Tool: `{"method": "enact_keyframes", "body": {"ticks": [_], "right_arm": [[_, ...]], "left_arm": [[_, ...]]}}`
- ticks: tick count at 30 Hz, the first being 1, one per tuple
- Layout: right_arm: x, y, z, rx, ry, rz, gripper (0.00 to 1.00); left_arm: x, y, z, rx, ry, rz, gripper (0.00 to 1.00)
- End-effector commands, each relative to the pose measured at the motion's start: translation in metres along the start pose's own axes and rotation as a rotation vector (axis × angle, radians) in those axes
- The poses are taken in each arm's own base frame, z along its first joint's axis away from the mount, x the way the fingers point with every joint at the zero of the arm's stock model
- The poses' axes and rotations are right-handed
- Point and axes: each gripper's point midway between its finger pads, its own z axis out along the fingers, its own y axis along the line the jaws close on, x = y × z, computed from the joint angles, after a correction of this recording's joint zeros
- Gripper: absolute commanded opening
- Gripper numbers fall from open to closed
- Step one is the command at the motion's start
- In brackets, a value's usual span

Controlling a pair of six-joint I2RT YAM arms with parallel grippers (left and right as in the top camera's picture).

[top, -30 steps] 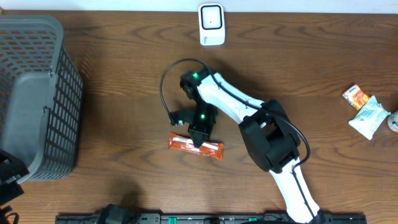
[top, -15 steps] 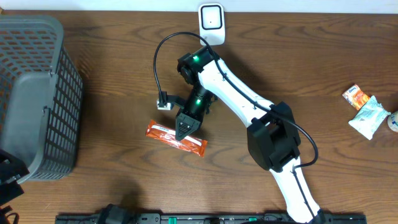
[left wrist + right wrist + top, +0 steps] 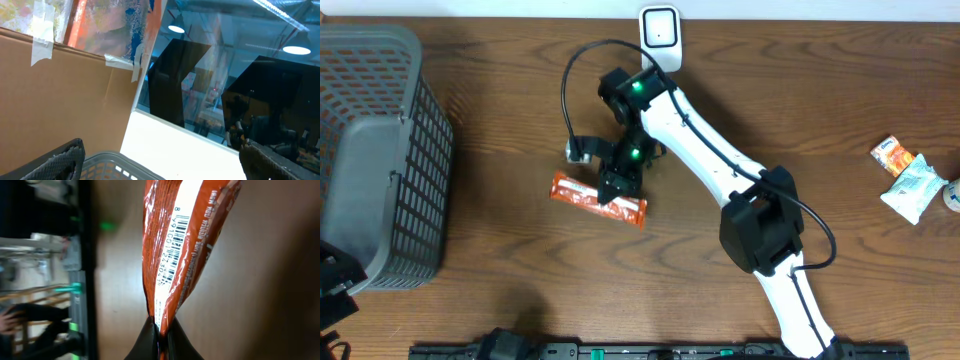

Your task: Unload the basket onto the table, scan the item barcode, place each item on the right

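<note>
My right gripper pinches a crinkly orange foil packet.
Jaws fully shut on its edge, white barcode strip facing me.

A grey mesh basket is positioned at the left edge of the wooden counter. At the right edge, an orange-white sachet and a pale wrapper (touching one another) are located, well apart from the basket.

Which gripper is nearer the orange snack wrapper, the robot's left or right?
Right. The right gripper grips the orange snack wrapper mid-table, jaws shut on its edge. The left gripper hangs open beside the grey basket, far to the wrapper's left.
</note>
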Motion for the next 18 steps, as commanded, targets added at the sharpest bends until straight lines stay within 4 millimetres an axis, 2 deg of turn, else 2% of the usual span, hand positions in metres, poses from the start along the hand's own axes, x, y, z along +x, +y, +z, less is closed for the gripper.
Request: {"method": "enact_keyframes", "body": {"ticks": [1, 4, 10, 14, 18], "right_arm": [[-0.005, -0.002, -0.031, 0.179, 0.045, -0.018, 0.01], [-0.014, 0.013, -0.045, 0.236, 0.047, -0.069, 0.01], [-0.025, 0.062, -0.071, 0.316, 0.039, -0.174, 0.02], [-0.033, 0.091, -0.081, 0.347, 0.018, -0.244, 0.01], [-0.035, 0.106, -0.096, 0.45, 0.021, -0.245, 0.01]], "left_arm": [[-0.001, 0.003, -0.002, -0.011, -0.004, -0.012, 0.98], [-0.001, 0.003, -0.002, -0.011, -0.004, -0.012, 0.98], [-0.001, 0.003, -0.002, -0.011, -0.004, -0.012, 0.98], [-0.001, 0.003, -0.002, -0.011, -0.004, -0.012, 0.98], [-0.001, 0.003, -0.002, -0.011, -0.004, -0.012, 0.98]]}}
